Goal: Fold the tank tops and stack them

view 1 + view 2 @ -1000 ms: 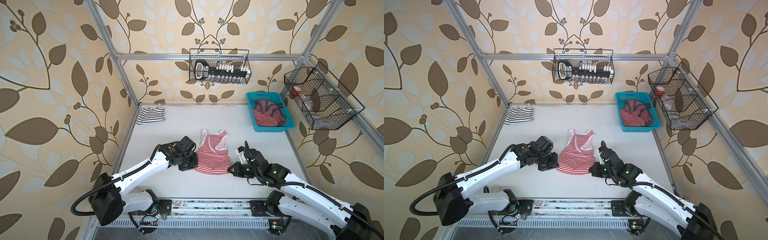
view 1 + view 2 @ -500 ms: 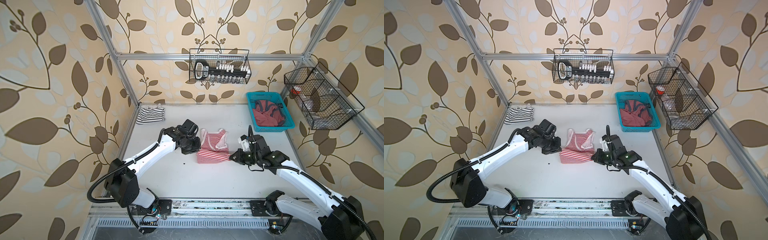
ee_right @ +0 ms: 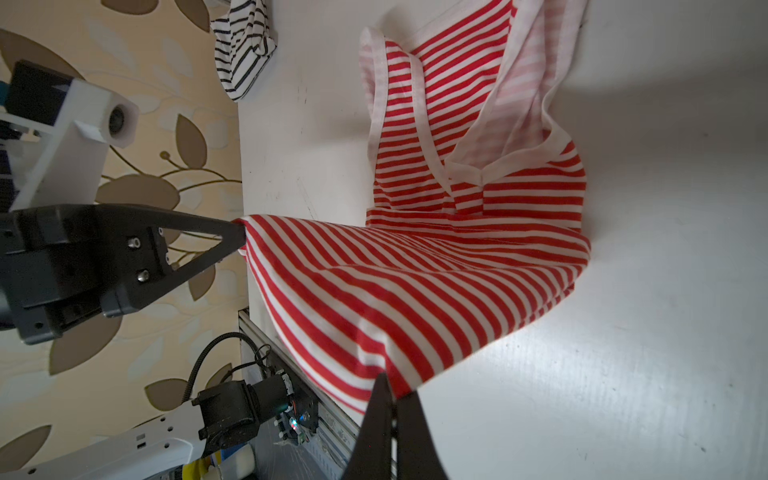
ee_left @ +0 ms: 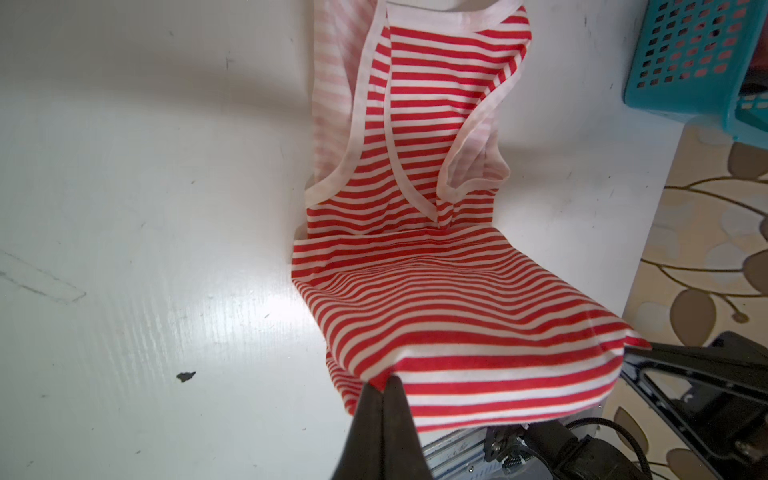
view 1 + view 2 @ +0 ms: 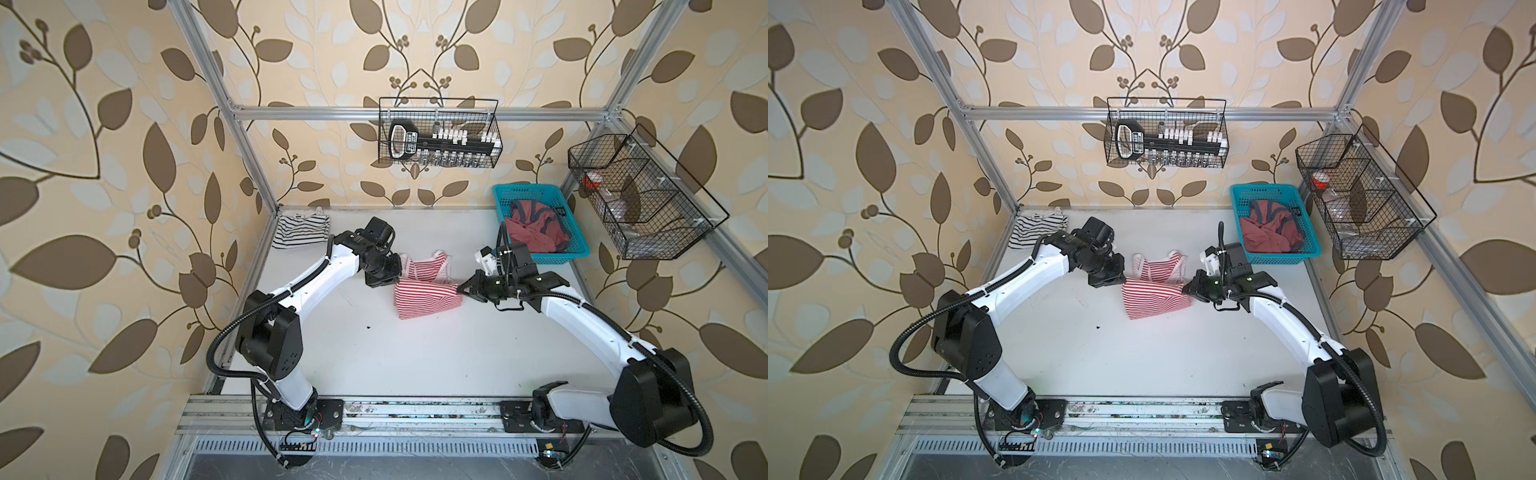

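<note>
White tabletop [image 5: 374,353], leaf-papered walls [image 5: 124,166]. Left gripper [image 5: 397,279] and right gripper [image 5: 460,289] are each pinching a hem corner of the red-striped tank top [image 5: 424,295], mid-table, hem raised over its body. Likely best laid level onto the straps [image 5: 442,266], corners even, cloth taut. Arms are reaching forward, wrists turned inward. Black-striped tank top [image 5: 300,230] is lying far-left.

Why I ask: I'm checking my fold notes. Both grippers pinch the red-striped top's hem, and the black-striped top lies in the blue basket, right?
Not quite. The black-striped top lies on the table in the far left corner, not in the blue basket, as both top views show. The left gripper and the right gripper do pinch the red-striped top at its hem.
</note>
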